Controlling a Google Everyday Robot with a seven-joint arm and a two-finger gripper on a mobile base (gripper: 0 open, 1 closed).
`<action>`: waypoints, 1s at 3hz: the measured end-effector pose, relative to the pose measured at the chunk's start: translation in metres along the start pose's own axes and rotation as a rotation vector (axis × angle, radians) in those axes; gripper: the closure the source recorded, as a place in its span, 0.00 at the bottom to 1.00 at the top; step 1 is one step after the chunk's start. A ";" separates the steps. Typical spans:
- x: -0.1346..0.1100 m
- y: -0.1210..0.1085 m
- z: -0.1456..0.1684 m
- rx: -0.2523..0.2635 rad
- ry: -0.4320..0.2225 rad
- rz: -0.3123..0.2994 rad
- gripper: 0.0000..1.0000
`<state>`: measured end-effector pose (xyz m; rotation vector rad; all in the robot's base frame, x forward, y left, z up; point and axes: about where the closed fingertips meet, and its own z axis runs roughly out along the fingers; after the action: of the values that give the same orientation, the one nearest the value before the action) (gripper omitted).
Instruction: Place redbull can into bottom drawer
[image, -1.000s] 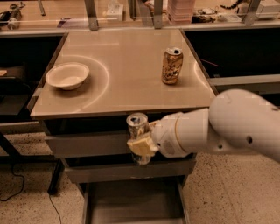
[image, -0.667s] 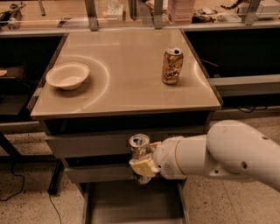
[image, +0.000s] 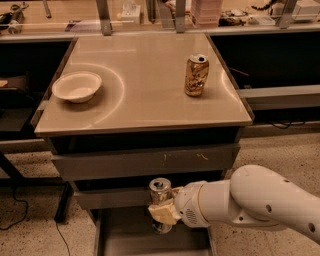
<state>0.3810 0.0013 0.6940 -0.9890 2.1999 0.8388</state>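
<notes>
My gripper (image: 161, 212) is shut on the redbull can (image: 160, 196), a slim silver can held upright with its silver top showing. It hangs in front of the middle drawer face and just above the bottom drawer (image: 125, 240), which is pulled out at the frame's lower edge with its flat grey floor showing. The can's base is low over the back of that tray; I cannot tell whether it touches the floor. My white arm reaches in from the right.
A wider gold-brown can (image: 196, 75) stands on the tan tabletop (image: 145, 105) at the right. A white bowl (image: 76, 86) sits at the left. Two closed grey drawer fronts (image: 145, 162) lie under the tabletop. Dark shelving flanks the table.
My gripper has lowered the redbull can from beside the upper drawer faces down to just above the open bottom drawer. The other can and bowl have not moved.
</notes>
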 end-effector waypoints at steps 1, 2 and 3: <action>0.005 -0.001 0.007 -0.008 -0.006 0.014 1.00; 0.029 -0.004 0.043 -0.031 -0.034 0.028 1.00; 0.045 -0.032 0.083 -0.017 -0.084 0.046 1.00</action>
<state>0.4017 0.0263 0.5996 -0.8986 2.1544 0.9053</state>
